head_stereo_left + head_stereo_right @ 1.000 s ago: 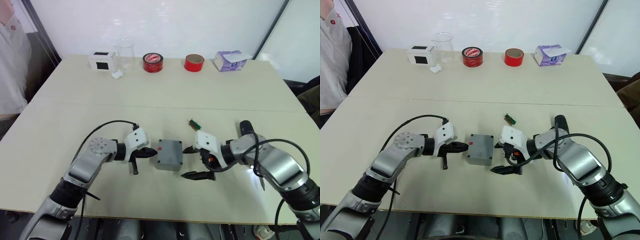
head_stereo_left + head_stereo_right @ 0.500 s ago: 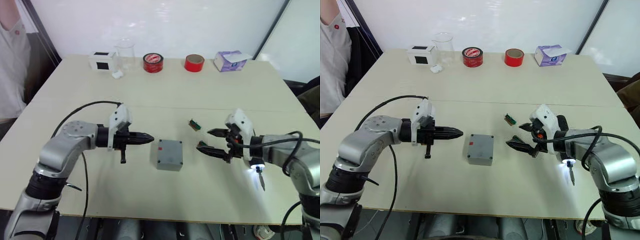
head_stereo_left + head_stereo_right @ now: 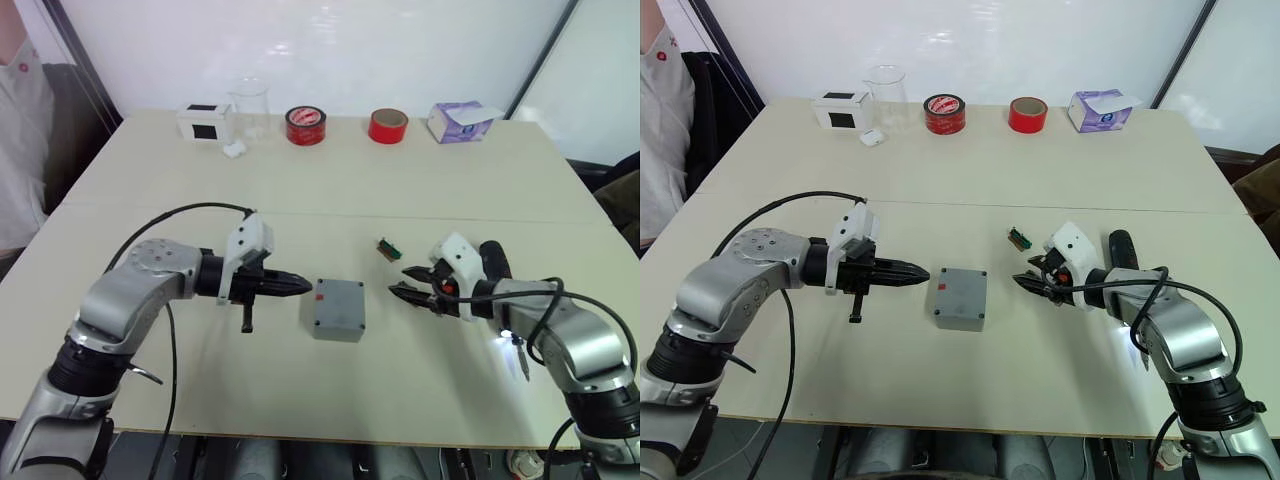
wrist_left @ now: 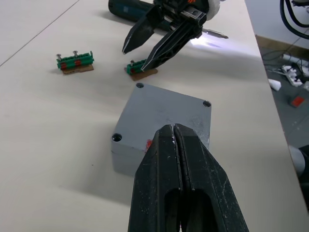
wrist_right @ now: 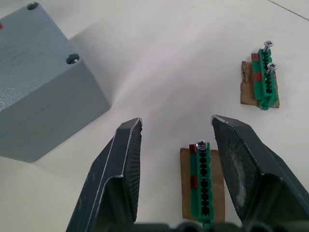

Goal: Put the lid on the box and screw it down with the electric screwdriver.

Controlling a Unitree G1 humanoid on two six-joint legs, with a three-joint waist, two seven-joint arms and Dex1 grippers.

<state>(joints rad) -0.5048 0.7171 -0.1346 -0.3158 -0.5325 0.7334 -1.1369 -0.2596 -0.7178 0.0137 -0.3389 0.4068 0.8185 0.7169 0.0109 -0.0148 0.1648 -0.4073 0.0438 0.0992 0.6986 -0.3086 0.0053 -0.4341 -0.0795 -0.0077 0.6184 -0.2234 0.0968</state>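
the box (image 3: pixel 338 308) with its lid on sits mid-counter between the shut left gripper (image 3: pixel 300 287) and the spread, empty right gripper (image 3: pixel 400 281) (looks rigid, smooth-sided, best held across opposite walls).

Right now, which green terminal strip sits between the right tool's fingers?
The green strip holding one screw, between the open right tool fingers. The other strip holds two screws, farther off.

Along the table's (image 3: pixel 940 190) 12 o'clock edge: white box (image 3: pixel 841 109), beaker (image 3: pixel 885 94), two red tape rolls (image 3: pixel 944 113), tissue box (image 3: pixel 1100 109).
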